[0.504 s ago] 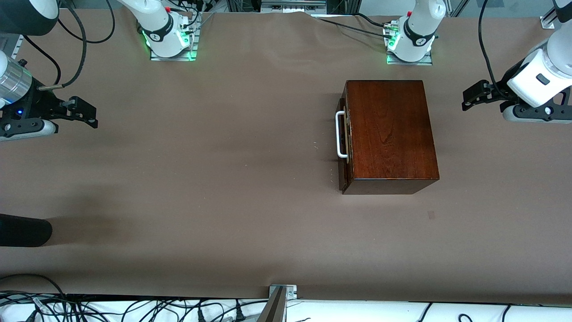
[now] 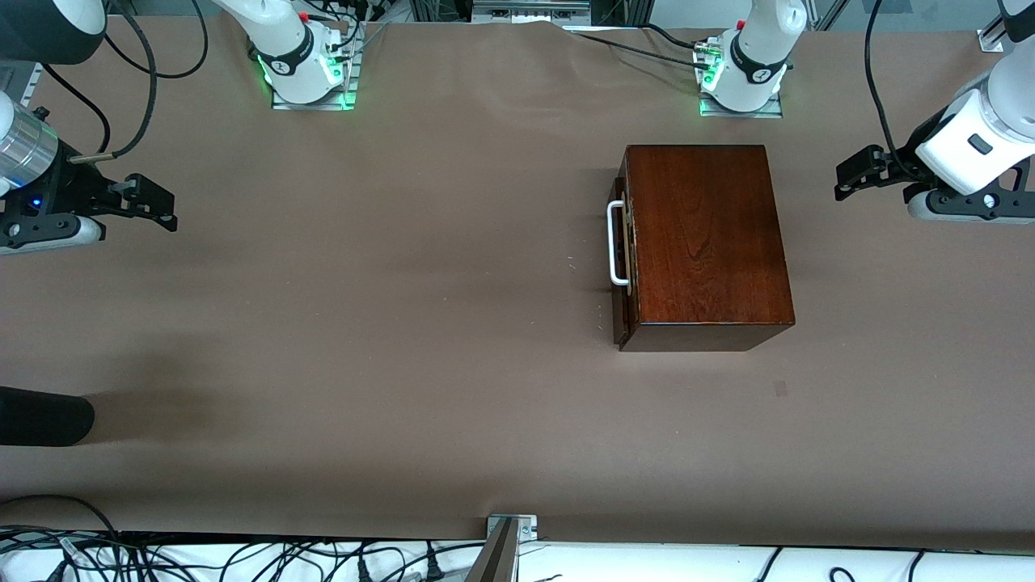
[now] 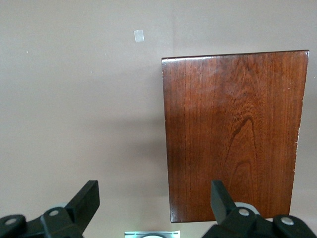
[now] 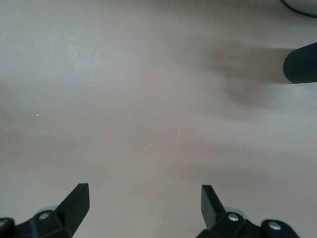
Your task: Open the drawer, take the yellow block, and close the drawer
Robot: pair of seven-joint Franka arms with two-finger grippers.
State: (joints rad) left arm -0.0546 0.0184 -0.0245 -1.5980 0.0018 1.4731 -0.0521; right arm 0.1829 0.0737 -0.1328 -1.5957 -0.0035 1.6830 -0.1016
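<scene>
Sitting shut, drawer (image 2: 621, 246), left gripper (image 2: 855, 174) beside

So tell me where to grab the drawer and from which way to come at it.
Grip the white bar handle on the drawer, at its middle. It stands off the dark front of the wooden box and faces the right arm's end of the table, so approach from that end, fingers straddling the bar. The open right gripper looks better placed than the open left gripper.

The wooden box (image 2: 703, 242) sits toward the left arm's end of the table (image 2: 364, 323), drawer (image 2: 620, 250) shut.
</scene>
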